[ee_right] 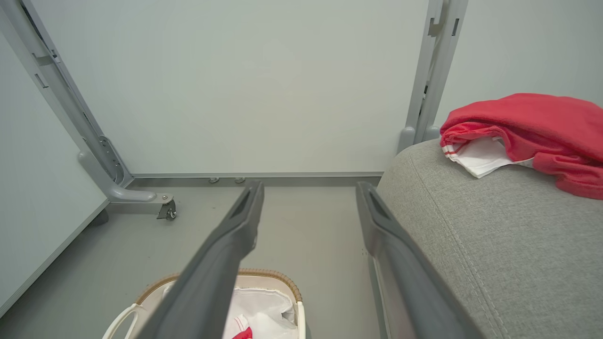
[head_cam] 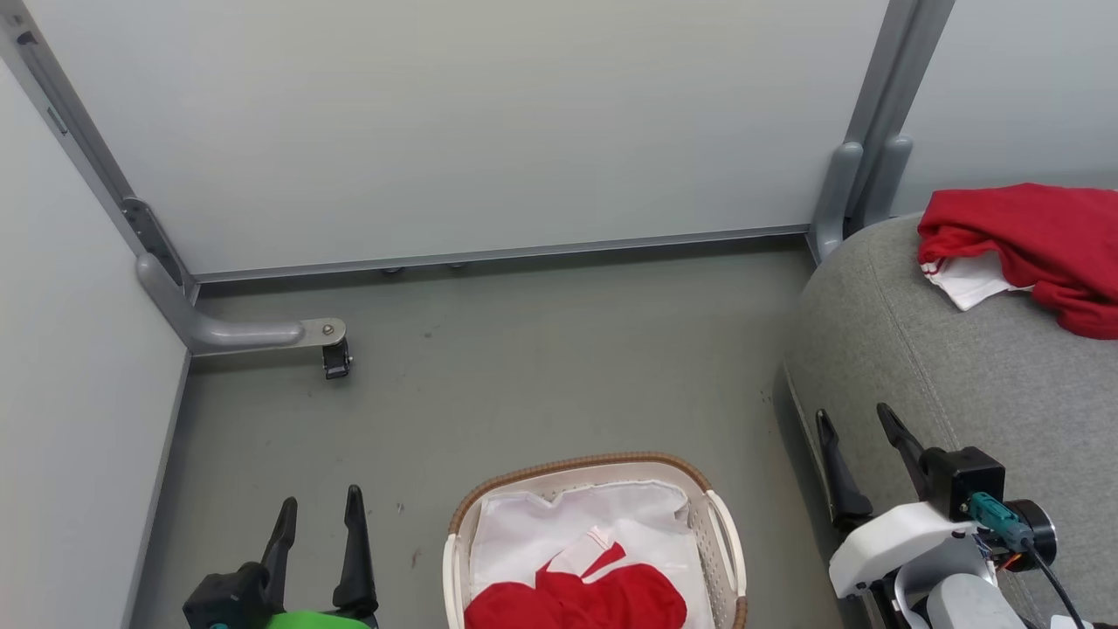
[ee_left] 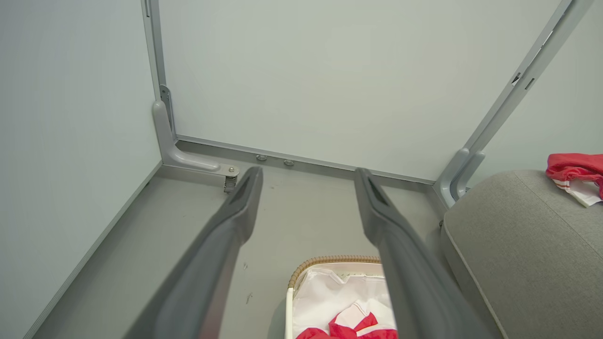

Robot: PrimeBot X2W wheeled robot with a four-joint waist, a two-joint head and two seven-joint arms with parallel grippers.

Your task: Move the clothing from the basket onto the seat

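Some clothing (head_cam: pixel 581 603) in basket (head_cam: pixel 576 463), near left tool (head_cam: pixel 320 496)

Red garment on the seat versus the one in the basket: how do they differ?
The garment on the seat is bunched in thick folds; the garment in the basket looks flatter. The garment on the seat rests on the grey cushion; the garment in the basket on white lining. Both: bright red with white parts.

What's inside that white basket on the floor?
In the basket, a crumpled red garment with white trim lies on a white lining. Anything under the red fabric is covered, and the basket's near end runs off the picture.
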